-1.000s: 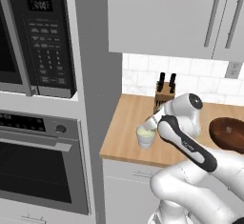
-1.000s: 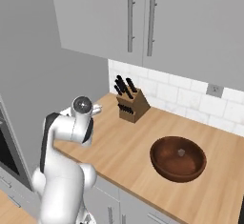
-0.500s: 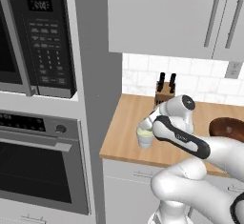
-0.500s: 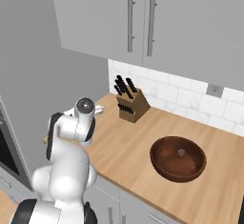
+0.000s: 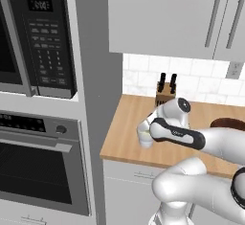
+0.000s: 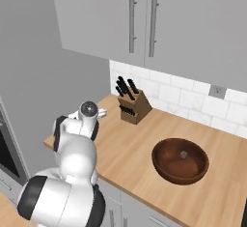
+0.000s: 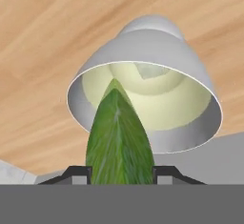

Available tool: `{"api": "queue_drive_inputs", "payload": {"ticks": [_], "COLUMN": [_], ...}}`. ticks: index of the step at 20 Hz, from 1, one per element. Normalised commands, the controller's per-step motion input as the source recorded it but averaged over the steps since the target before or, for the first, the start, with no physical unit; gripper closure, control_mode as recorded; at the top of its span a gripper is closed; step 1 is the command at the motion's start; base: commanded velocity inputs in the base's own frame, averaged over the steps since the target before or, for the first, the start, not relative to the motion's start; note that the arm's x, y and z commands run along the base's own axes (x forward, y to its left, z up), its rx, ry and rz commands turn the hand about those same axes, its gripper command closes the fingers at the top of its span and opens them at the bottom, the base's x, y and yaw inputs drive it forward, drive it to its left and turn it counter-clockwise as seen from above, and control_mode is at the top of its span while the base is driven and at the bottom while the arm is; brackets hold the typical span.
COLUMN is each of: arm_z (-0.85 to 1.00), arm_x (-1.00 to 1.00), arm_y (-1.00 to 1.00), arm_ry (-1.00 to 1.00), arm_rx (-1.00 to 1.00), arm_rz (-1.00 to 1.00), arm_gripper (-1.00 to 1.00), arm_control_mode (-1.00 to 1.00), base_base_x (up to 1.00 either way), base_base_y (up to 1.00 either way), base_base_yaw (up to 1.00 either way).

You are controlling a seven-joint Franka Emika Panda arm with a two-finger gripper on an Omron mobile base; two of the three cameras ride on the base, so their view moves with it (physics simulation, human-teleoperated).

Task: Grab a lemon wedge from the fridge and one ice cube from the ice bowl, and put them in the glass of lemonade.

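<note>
My gripper (image 7: 120,173), clamped on the lemon wedge (image 7: 119,137), has lowered directly over the glass of lemonade (image 7: 147,106), ready for release.

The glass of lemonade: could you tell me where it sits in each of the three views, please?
Left base view: glass of lemonade at centre, on the wooden counter, just left of the arm.
Right base view: hidden from view at centre-left, behind the arm.
Hand view: centre, mouth open to the camera, beyond the lemon wedge.
Shared landmark: the wooden counter.
</note>
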Motion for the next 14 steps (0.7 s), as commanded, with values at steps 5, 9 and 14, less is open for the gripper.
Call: {"api": "queue_drive_inputs", "payload": {"ticks": [5,9,14], "arm_z": [-0.15,0.00,0.00], "arm_x": [0.04,-0.31,-0.39], "arm_y": [0.00,0.00,0.01], "arm_ry": [0.00,0.00,-0.01], "arm_rx": [-0.01,-0.04,-0.07], "arm_rz": [0.00,0.00,0.00], "arm_gripper": [1.00,1.00,-1.00], "arm_control_mode": [-1.00,-1.00,-1.00], "base_base_x": [0.00,0.00,0.00], "base_base_y": [0.00,0.00,0.00], "base_base_yaw": [0.00,0.00,0.00]}}
